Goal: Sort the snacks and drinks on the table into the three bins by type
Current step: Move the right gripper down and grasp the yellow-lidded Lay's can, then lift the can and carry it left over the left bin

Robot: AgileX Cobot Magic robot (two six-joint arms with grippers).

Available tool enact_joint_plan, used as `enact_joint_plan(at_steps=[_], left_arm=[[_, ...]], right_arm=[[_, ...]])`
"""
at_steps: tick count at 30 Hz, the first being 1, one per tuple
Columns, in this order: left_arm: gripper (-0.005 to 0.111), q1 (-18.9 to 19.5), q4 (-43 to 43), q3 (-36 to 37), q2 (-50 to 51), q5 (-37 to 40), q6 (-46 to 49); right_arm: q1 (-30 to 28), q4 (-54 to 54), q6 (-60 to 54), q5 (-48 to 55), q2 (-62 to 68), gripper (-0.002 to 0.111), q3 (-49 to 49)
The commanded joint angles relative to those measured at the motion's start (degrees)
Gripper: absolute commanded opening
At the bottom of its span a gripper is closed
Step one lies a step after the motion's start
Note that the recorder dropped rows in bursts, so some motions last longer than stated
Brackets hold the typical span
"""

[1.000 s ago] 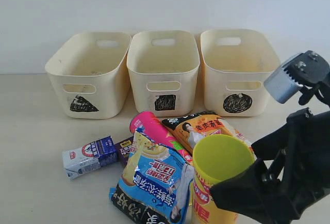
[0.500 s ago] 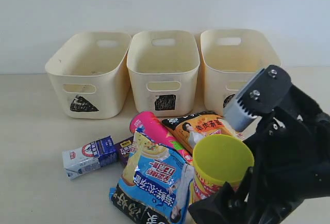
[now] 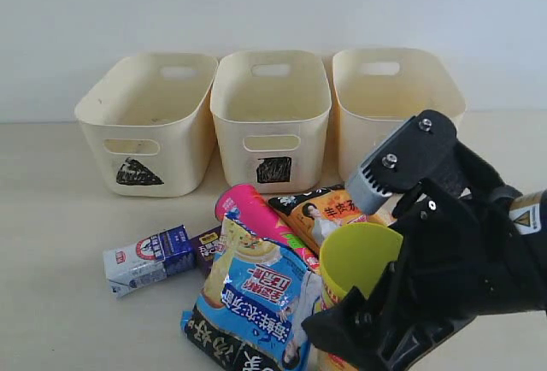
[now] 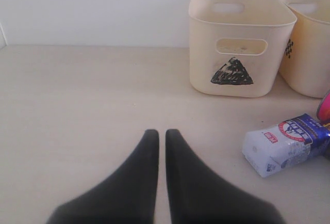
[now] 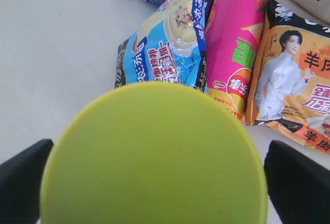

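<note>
My right gripper (image 5: 154,182) is open and straddles the upright yellow-red chip tube (image 3: 363,256). Its yellow lid (image 5: 154,157) fills the space between the two black fingers (image 5: 296,182). Beside the tube lie the pink tube (image 3: 256,213), the blue-white bag (image 3: 256,294) and the orange bag (image 3: 329,209). The white-and-blue carton (image 3: 145,260) and the small purple carton (image 3: 207,247) lie to the left. Three cream bins stand behind: triangle (image 3: 111,127), square (image 3: 269,127), circle (image 3: 359,144). My left gripper (image 4: 161,132) is shut and empty over bare table, short of the carton (image 4: 286,144).
The right arm's black body (image 3: 461,268) covers the front of the circle bin and the table's right side. A pale wall runs behind the bins. The triangle bin (image 4: 206,53) stands ahead of the left gripper.
The right arm has swung left and down, bringing its open fingers around the yellow-lidded tube and covering the circle mark. The left gripper and the snacks have not moved.
</note>
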Motion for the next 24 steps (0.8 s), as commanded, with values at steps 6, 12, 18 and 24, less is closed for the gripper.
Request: enact_joint_plan(at_steps=[6,12,18,24], left_arm=[[0.004,0.2,-0.15,-0.2,-0.14,-0.55,-0.24],[0.004,0.2,-0.15,-0.2,-0.14,-0.55,-0.24],[0.004,0.2,-0.15,-0.2,-0.14,-0.55,-0.24],[0.004,0.2,-0.15,-0.2,-0.14,-0.55,-0.24]], right_arm=[[0.03,-0.51,0.1,1.32,-0.2,-0.001,-0.25],[0.03,-1.82,-1.15,1.54,-3.67,0.001,-0.97],[0.03,-8.01,-1.15,0.98,-9.55,0.001,-7.9],[0.03,-8.12,-1.15,-7.2,-10.52,0.001,-16.21]])
